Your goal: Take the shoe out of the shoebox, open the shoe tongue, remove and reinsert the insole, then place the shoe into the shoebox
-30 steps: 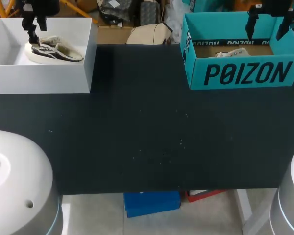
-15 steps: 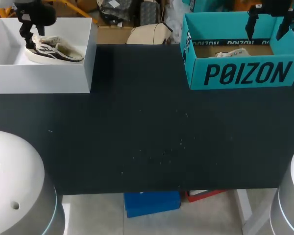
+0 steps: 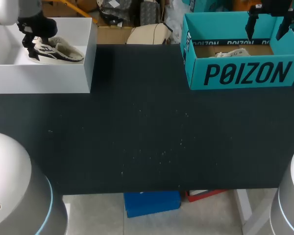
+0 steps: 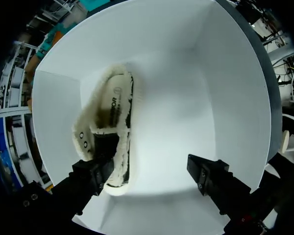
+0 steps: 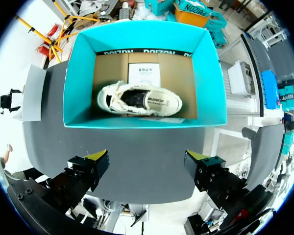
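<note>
In the white box [image 3: 44, 81] at 11 o'clock on the black table [image 3: 147, 127]: a low shoe [image 3: 59, 51], cream and fleecy around the collar, with dark side panels and a pale sole. Sits upright on that sole on the box floor. Long axis running from 9 to 3 o'clock in the head view, toe at 9, heel at 3 and dipping a shade toward 4. Dark lining visible down through the opening from the left wrist view.

Over the toe end, the left gripper [image 4: 147, 169], spread wide and gripping nothing: one finger at the toe part, touching or just above it, impossible to tell which; the other well apart over bare white floor.

At 1 o'clock, a teal shoebox [image 3: 196, 73] with a second cream shoe [image 5: 139, 100] lying along its long walls on the brown floor, a white paper sheet [image 5: 143, 73] just beside it. High above this box, the right gripper [image 5: 147, 159], fingers far apart, empty, clear of both box and shoe.
</note>
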Robot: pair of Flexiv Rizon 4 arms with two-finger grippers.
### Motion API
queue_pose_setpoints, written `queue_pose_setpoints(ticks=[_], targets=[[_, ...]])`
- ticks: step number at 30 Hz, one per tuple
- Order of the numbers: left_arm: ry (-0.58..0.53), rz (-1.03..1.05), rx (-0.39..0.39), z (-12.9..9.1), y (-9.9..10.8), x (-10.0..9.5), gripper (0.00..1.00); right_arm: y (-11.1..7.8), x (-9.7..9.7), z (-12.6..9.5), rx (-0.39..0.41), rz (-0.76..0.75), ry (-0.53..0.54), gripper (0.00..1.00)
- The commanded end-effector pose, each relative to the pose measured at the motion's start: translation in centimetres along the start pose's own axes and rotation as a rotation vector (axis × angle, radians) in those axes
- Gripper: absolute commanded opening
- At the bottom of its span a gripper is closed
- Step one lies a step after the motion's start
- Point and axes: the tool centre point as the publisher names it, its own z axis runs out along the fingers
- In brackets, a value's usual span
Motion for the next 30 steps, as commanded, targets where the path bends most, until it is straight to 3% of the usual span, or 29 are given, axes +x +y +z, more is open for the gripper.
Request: queue_pose_setpoints(ticks=[1, 3, 5, 6, 7, 21, 30], targets=[[0.001, 0.026, 0.015, 1.4, 0.2, -1.6, 0.98, 0.0, 0.0, 0.0, 0.0, 0.0, 0.0, 1.0], [-0.006, 0.042, 0.023, 1.4, 0.2, -2.0, 0.96, 0.0, 0.0, 0.0, 0.0, 0.0, 0.0, 1.0], [-0.004, 0.053, 0.023, 1.5, 0.1, -2.2, 0.69, 0.0, 0.0, 0.0, 0.0, 0.0, 0.0, 1.0], [-0.002, 0.058, 0.018, 1.7, 0.0, -2.3, 0.49, 0.0, 0.0, 0.0, 0.0, 0.0, 0.0, 1.0], [0.0, 0.058, 0.014, 1.9, 0.0, -2.3, 0.44, 0.0, 0.0, 0.0, 0.0, 0.0, 0.0, 1.0], [-0.009, 0.103, -0.046, 4.6, -0.4, -3.4, 0.44, 0.0, 0.0, 0.0, 0.0, 0.0, 0.0, 1.0], [-0.003, 0.109, -0.023, 6.4, -1.4, -3.8, 0.43, 0.0, 0.0, 0.0, 0.0, 0.0, 0.0, 1.0]])
